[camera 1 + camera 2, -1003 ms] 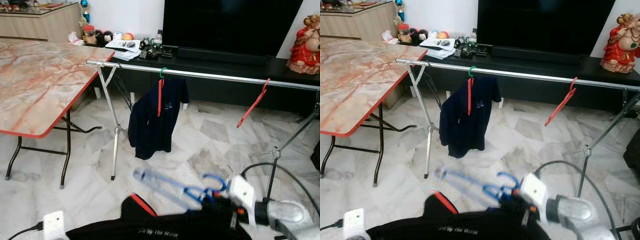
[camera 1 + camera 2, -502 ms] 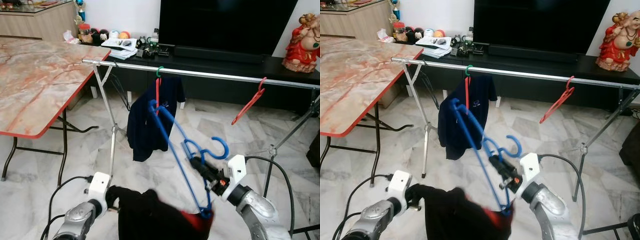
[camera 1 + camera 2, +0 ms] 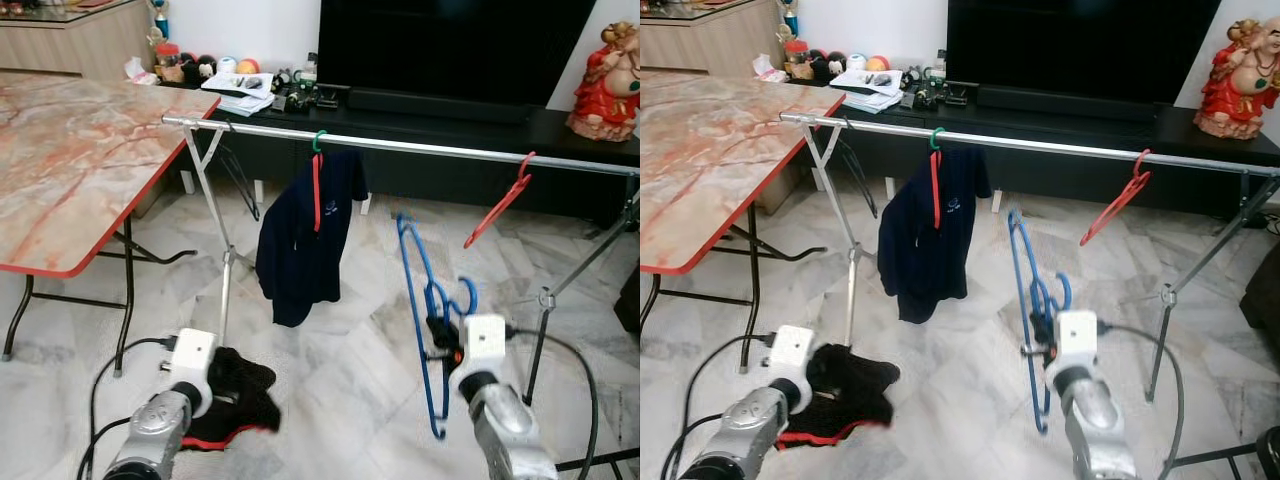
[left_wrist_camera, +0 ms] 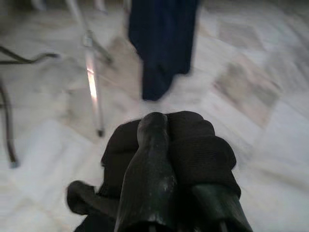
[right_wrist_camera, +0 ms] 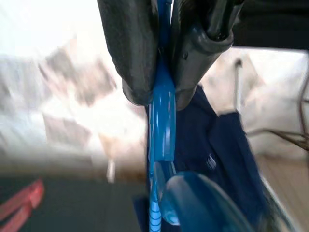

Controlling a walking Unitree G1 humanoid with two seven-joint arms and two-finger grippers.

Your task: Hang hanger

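Holding a blue hanger (image 3: 425,320) upright below the rail, the right gripper (image 3: 440,335) has its jaws clamped on the hanger's neck.

Its hook points up and its frame hangs edge-on above the marble floor (image 3: 340,350), well short of the steel drying rail (image 3: 420,150). On that rail a navy shirt (image 3: 305,235) hangs from a green hanger, and a bare red hanger (image 3: 503,200) hangs tilted further right. The left gripper (image 4: 159,159), low on the left, has its jaws closed on a black garment (image 3: 235,395) with red trim, bunched just above the floor. A marble-patterned worktop (image 3: 70,150) stands at the left.
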